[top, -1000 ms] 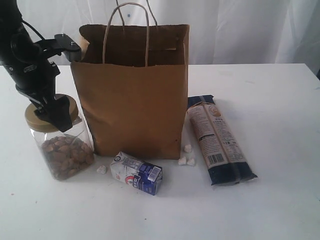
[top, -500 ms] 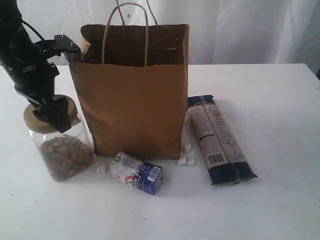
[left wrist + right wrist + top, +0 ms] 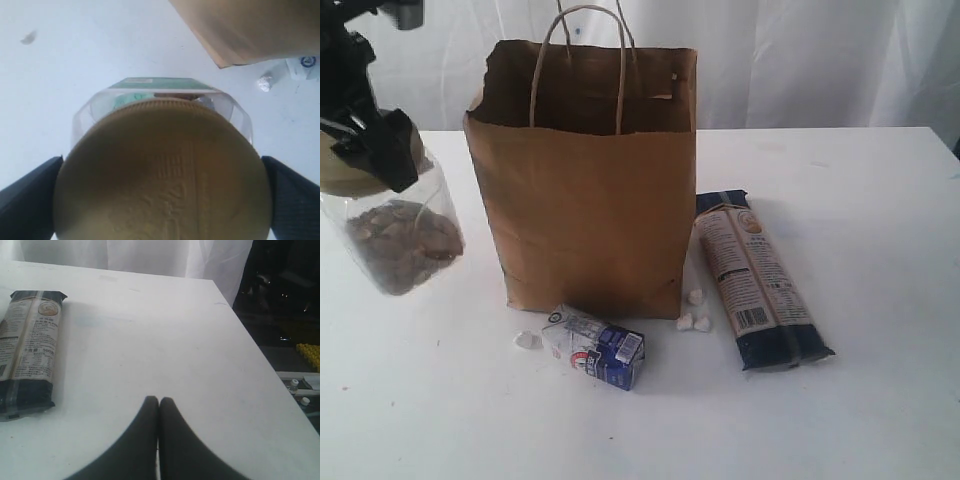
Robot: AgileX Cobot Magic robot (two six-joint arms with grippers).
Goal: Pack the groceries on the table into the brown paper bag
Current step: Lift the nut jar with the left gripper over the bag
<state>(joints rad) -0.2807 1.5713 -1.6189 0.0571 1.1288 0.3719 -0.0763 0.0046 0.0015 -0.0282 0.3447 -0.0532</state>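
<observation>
Overall light: bright, soft and even; the white table (image 3: 880, 250) is nearly washed out in the exterior view.
Brightest area: the pale curtain (image 3: 800, 60) behind glows.
Shadows: faint grey, hugging the brown paper bag (image 3: 590, 210) and the long noodle packet (image 3: 755, 280).
Blur: the gold-lidded clear jar (image 3: 395, 235) is smeared in the exterior view; from my left wrist its lid (image 3: 162, 170) looms soft and out of focus.
Contrast: my right jaws, and my left jaws beside the lid, read as near-black shapes without detail.
Dim zone: beyond the table edge, my right wrist view falls dark.
</observation>
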